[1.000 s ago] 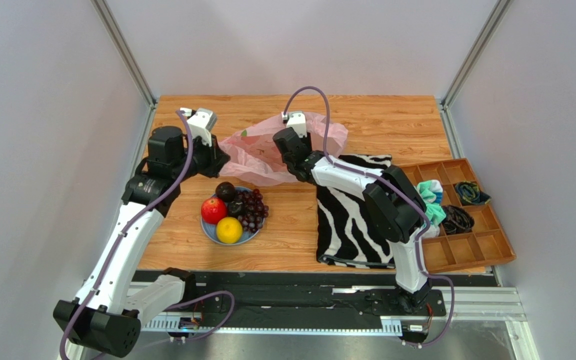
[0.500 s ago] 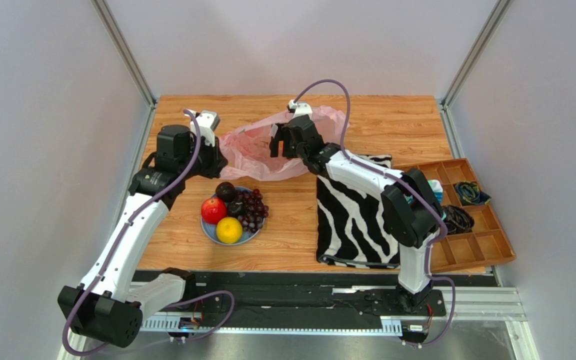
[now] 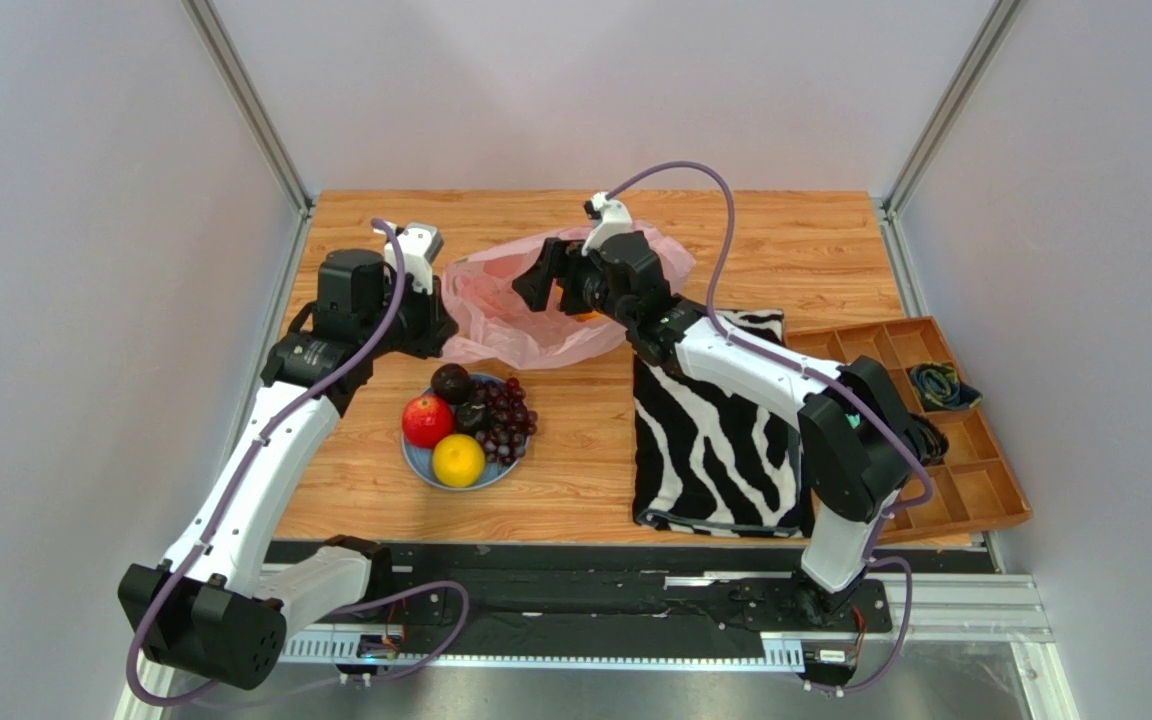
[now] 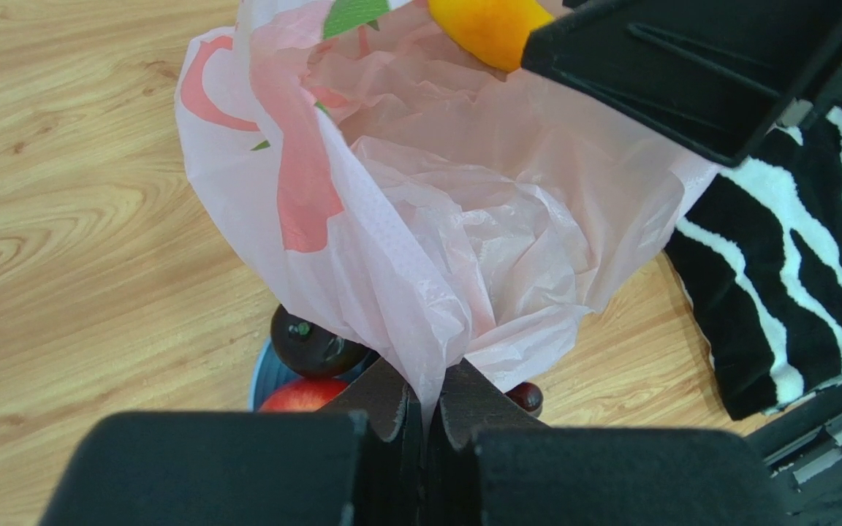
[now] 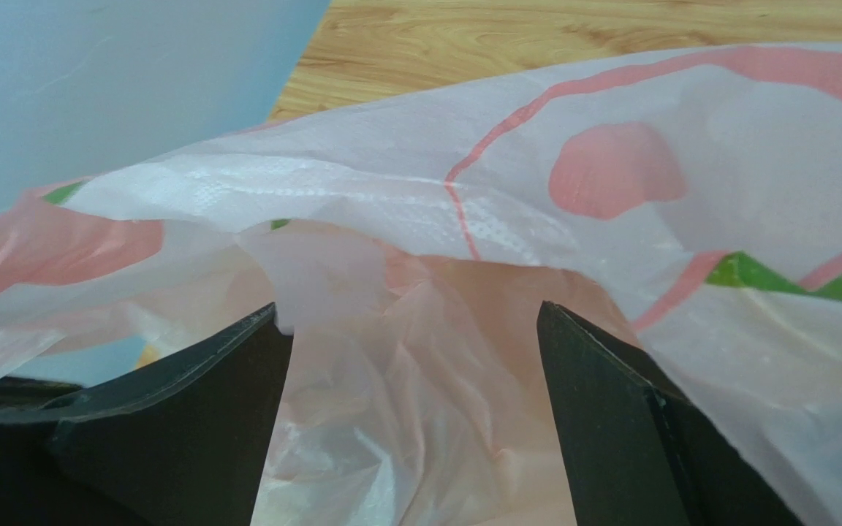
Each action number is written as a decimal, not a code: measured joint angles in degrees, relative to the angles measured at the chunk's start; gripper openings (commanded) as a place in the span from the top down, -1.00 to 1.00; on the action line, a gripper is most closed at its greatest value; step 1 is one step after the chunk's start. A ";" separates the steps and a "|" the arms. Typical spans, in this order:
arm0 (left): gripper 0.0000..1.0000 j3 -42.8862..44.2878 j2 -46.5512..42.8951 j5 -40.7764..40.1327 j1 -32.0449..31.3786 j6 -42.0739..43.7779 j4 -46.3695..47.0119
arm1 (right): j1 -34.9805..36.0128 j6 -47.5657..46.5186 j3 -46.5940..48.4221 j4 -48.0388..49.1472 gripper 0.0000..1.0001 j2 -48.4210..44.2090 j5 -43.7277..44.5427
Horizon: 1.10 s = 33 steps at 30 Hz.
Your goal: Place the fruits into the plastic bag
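Wooden tabletop (image 3: 778,240) carries a round blue plate (image 3: 414,458) holding one red apple (image 3: 428,422), one round yellow citrus (image 3: 458,459), one dark purple grape bunch (image 3: 507,420) and two dark round plums (image 3: 452,381). Just behind the plate lies the translucent pink printed plastic bag (image 3: 515,323), its near edge pinched tight in the left gripper (image 4: 429,400). One elongated orange-yellow mango (image 4: 491,24) shows at the bag's mouth, farther behind the plate, beside the right gripper (image 5: 409,318), whose fingers stand wide apart against the film.

Bright, even, diffuse light with faint, soft shadows. Overhead view sharp; both wrist views blur the near black fingers (image 4: 228,460) around 6 o'clock.
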 measured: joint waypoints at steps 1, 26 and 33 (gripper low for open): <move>1.00 0.00 0.00 0.04 0.00 0.00 -0.07 | 0.22 0.50 -1.09 1.33 -0.68 -0.48 -0.94; 1.00 0.00 0.28 0.55 0.00 -0.02 -0.31 | 10.49 -4.24 -13.66 3.45 -0.34 -20.15 -13.31; 1.00 0.00 0.44 0.46 0.00 -0.02 -0.33 | 21.75 -9.25 -13.64 -5.14 -0.21 -19.89 -4.72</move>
